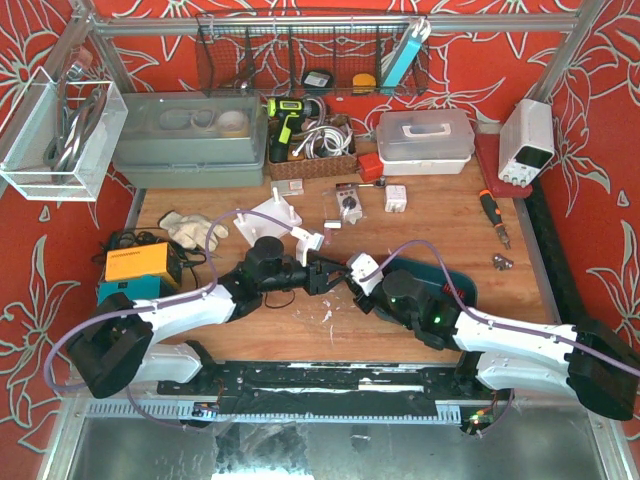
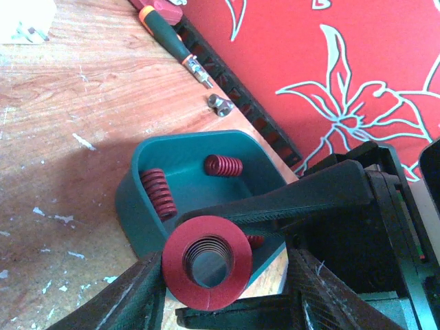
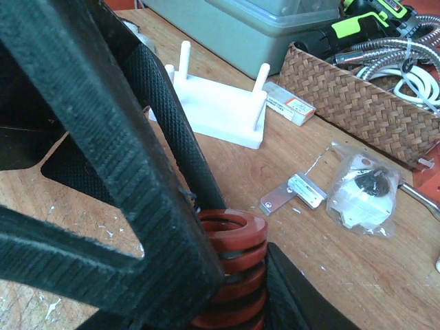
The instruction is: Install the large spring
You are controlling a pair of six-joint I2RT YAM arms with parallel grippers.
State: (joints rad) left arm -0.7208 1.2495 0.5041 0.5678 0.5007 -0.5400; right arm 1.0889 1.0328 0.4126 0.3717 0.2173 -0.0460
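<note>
The large red coil spring hangs above the middle of the wooden desk, just left of the teal plastic bin. My right gripper is clamped on it. My left gripper straddles the same spring with its jaws half-wide. One pad sits against the coil and the other pad stands off with a gap.

I judge this to be a hand-over between my two arms, before any seating on the fixture. The next move calls for my left jaws to shut squarely on the coil, and only then for the right to let go. After that, I would take the white block with upright pegs, towards the far left of the desk, to be the target. The spring's bore would have to line up over a peg.

The left wrist view shows the spring end-on, its open bore, the gap at my pad, and three smaller red springs lying in the bin. The right wrist view shows none of that. It gives the coils side-on and the peg block beyond. From above I see my arms meeting nose to nose, but the spring itself is hidden between them.
</note>
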